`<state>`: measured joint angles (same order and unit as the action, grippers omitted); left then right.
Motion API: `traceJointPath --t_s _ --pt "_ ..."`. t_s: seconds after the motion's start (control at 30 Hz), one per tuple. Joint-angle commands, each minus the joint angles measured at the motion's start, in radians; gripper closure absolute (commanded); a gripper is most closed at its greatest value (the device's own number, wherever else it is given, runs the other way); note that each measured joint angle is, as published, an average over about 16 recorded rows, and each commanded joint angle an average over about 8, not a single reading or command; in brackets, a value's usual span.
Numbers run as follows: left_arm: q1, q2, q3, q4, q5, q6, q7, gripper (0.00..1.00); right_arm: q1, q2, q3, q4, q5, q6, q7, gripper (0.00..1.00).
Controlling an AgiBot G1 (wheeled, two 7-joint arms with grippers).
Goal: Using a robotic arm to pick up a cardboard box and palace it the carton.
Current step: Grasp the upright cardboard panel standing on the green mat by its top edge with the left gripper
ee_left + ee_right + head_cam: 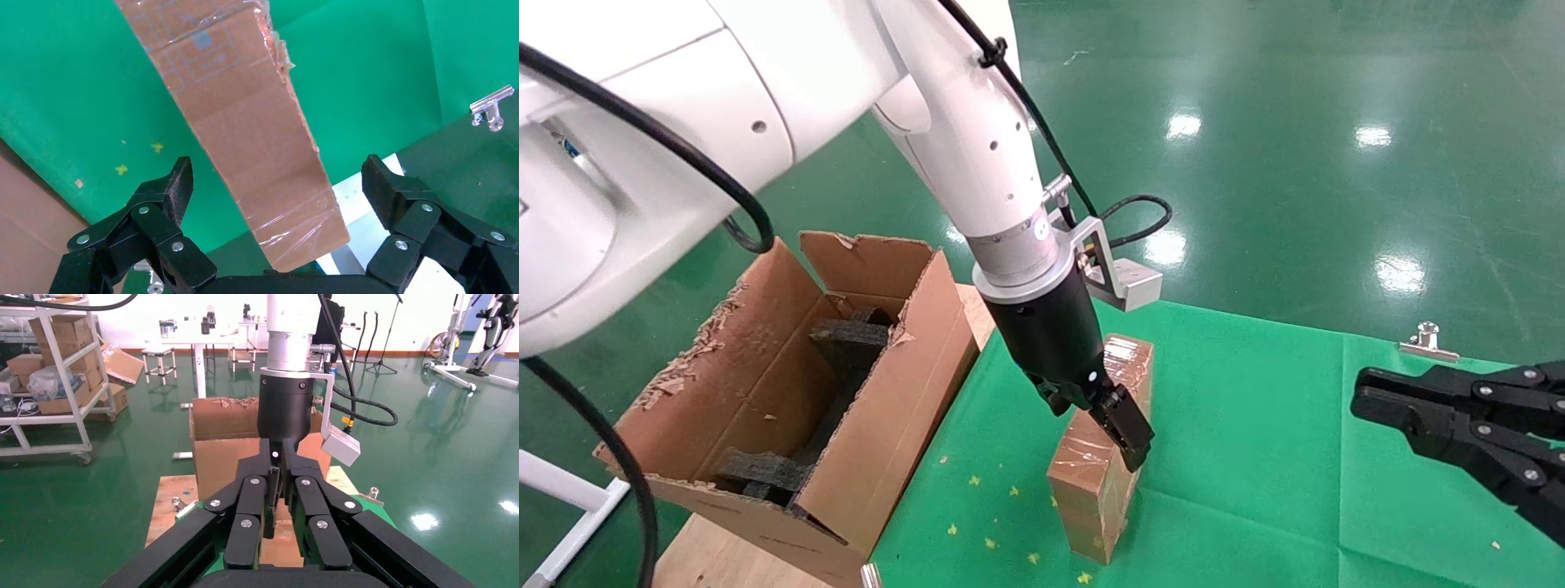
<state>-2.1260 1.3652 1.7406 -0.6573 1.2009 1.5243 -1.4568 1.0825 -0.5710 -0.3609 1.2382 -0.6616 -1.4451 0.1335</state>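
Left end effector (1120, 425) straddles the top of the cardboard box (1101, 453), its black fingers (174, 187) spread wide on either side; in the left wrist view, clear gaps of green cloth show between each pad and the box's taped faces, so nothing is gripped. One robotic arm (977, 139) reaches in from 11 o'clock in the head view, its white link sloping down to a silver wrist and black end-effector body, with a grey camera block (1128, 282) and a black cable (1140, 220) trailing at 3 o'clock of the wrist. One cardboard box, slim and wrapped in glossy clear tape, rests on the green surface (1254, 457) near the centre of the head view, its long axis running from 12 toward 6 o'clock. One carton (789, 392) sits at 9 o'clock of the box, near it but apart, its torn flaps standing up and black foam pieces (846, 343) lying inside. Right end effector (1357, 400) is parked at 3 o'clock of the box, well apart from it, hovering over the surface with fingers (257, 520) drawn together and holding nothing. One silver clip (1428, 341) lies at the far edge of the surface, at 12 o'clock of the right end effector.
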Motion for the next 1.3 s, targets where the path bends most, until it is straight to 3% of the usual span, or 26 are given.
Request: traceJointPath --t_s 0.03,0.07,1.3 --pt "0.001 0.001 0.001 -0.001 0.001 -0.002 -0.001 0.95 0.000 0.000 0.000 0.000 0.000 0.000 0.000 0.00" --pt "0.001 0.000 0.000 -0.001 0.001 -0.001 0.000 1.00 0.000 0.000 0.000 0.000 0.000 0.000 0.000 0.00" --pt "-0.009 -0.020 -0.008 -0.005 -0.004 0.001 0.003 1.00 0.000 0.000 0.000 0.000 0.000 0.000 0.000 0.00"
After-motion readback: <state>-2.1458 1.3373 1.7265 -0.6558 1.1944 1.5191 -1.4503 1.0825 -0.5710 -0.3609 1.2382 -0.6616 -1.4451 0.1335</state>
